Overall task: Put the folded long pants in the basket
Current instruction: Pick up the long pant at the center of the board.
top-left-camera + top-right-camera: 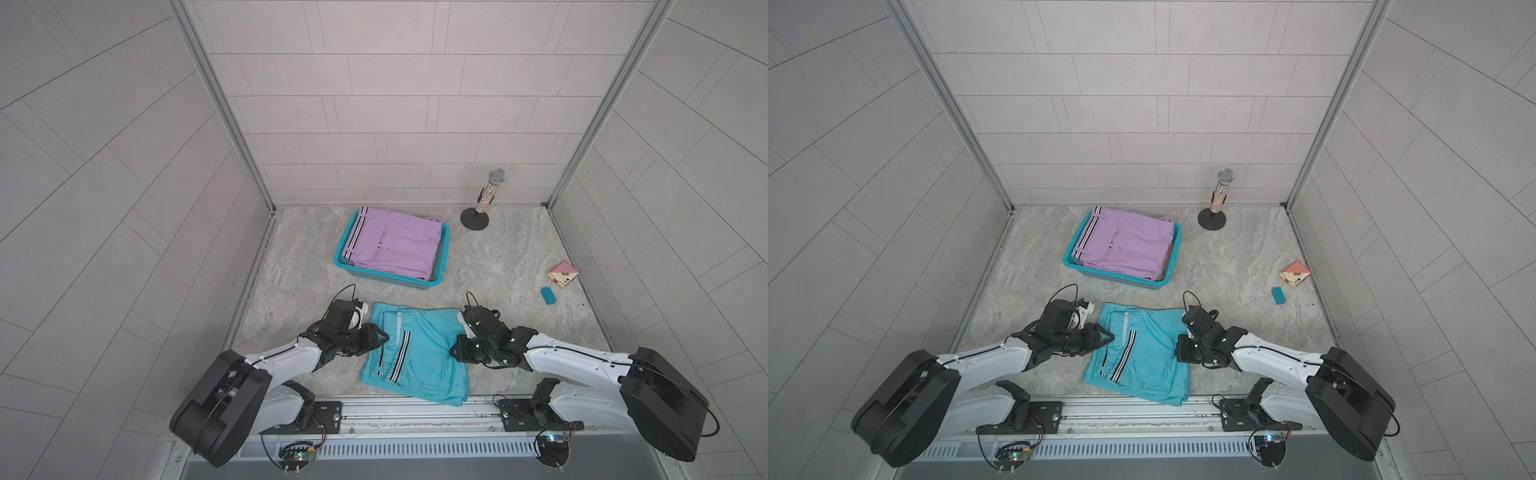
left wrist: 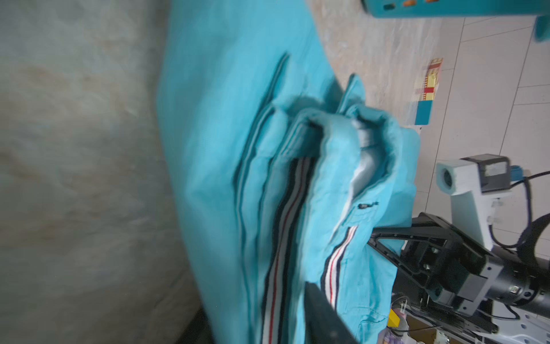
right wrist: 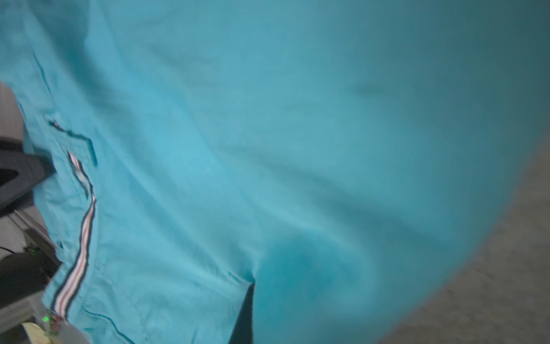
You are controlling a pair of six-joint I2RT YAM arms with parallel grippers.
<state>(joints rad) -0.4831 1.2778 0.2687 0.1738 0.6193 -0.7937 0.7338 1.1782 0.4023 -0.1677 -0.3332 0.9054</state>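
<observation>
The turquoise folded long pants with striped trim lie flat near the table's front edge in both top views. My left gripper is at their left edge; in the left wrist view its fingers are shut on layers of the turquoise cloth. My right gripper is at their right edge, and its one visible finger pinches into the cloth. Behind, the turquoise basket holds lilac folded pants on top, with a sliver of orange cloth under them.
A glittery microphone on a round black stand stands at the back right. A small pink and yellow box and a turquoise block lie by the right wall. A metal rail runs along the front edge.
</observation>
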